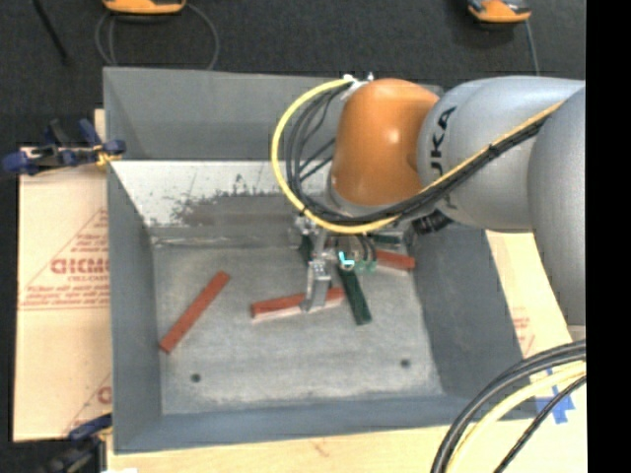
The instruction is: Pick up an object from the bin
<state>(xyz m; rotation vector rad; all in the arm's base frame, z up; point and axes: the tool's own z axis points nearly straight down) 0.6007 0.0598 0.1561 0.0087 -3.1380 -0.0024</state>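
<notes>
My gripper (317,296) hangs low over the middle of the bin, under the orange cover, and its tip comes down on the right end of a short reddish-brown stick (279,308) lying flat on the floor. A dark green stick (356,301) lies slanted just to the right of the gripper, its upper end hidden under the wrist. Behind it, a small red piece (396,260) pokes out from under the arm. Whether anything is gripped is hidden from this angle.
A longer reddish-brown stick (194,310) lies diagonally at the left of the bin floor, well apart from the gripper. The arm and its cables cover the bin's right rear part.
</notes>
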